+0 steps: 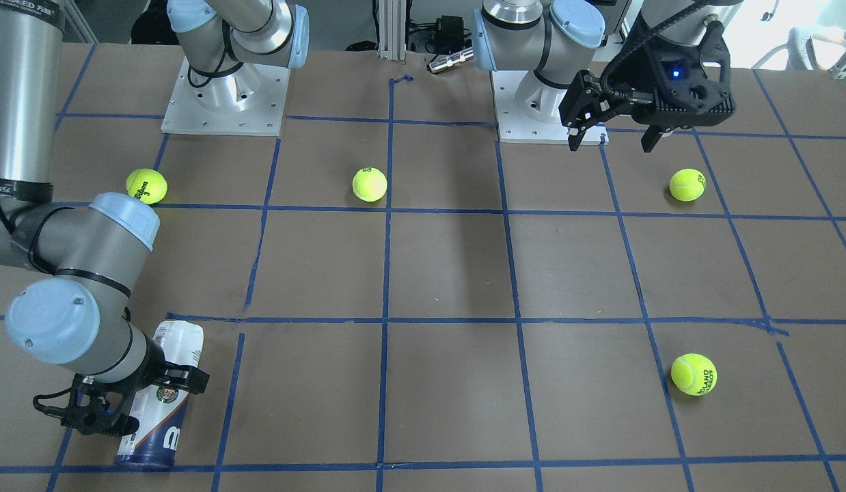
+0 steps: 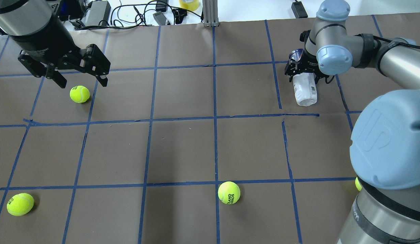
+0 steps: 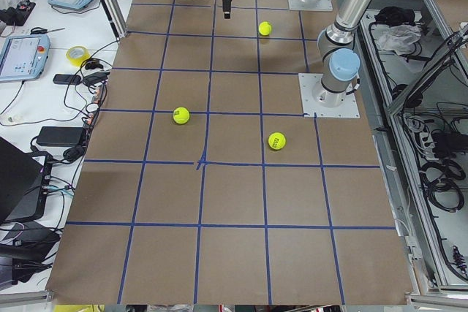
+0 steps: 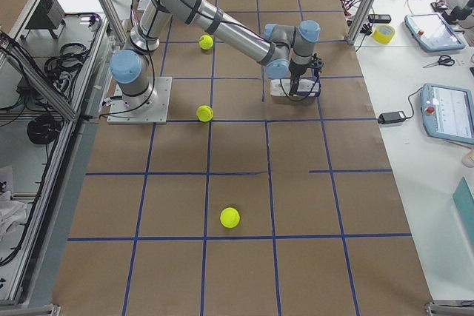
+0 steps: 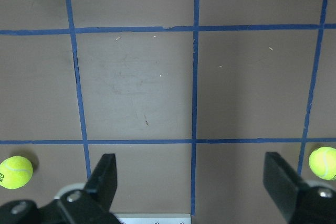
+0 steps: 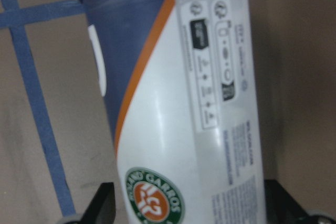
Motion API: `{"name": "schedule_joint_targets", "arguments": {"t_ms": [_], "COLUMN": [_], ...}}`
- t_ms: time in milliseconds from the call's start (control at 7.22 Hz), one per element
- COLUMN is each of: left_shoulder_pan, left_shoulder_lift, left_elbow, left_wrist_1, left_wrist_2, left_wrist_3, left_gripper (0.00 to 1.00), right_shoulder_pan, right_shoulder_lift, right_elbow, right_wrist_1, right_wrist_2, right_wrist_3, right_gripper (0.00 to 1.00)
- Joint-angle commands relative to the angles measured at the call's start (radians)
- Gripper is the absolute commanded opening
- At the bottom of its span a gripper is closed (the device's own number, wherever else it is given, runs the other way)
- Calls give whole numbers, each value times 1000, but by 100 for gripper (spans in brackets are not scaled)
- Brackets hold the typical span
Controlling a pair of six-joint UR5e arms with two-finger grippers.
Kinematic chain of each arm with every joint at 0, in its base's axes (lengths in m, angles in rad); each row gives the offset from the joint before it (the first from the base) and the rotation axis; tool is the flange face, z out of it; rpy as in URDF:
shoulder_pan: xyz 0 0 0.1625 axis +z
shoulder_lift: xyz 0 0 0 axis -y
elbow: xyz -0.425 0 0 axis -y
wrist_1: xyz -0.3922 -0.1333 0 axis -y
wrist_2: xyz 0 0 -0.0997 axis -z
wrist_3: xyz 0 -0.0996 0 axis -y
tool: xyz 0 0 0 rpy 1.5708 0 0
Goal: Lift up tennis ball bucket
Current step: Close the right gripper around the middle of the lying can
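The tennis ball bucket (image 1: 165, 393) lies on the surface (image 1: 450, 273) at the robot's far right; five tennis balls (image 1: 370, 184) sit scattered well apart.

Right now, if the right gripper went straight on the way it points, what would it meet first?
The tennis ball bucket. The right gripper points down at the lying tube, jaws open on either side of it, so the tube's white side comes first. Depth is unclear.
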Motion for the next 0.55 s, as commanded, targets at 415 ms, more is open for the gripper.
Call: {"name": "schedule_joint_targets", "arguments": {"t_ms": [415], "left_shoulder_pan": [-13], "left_shoulder_lift": [42], "left_elbow": [-9], "left_wrist_1": [-4], "left_wrist_2": [-13], "left_wrist_3": [37], "left_gripper": [100], "right_shoulder_pan": [0], "right_shoulder_lift": [14], "right_elbow": [1], "right_wrist_1": [-10], "right_wrist_2": [-2], "right_wrist_3": [-23], "right_gripper": [77]}}
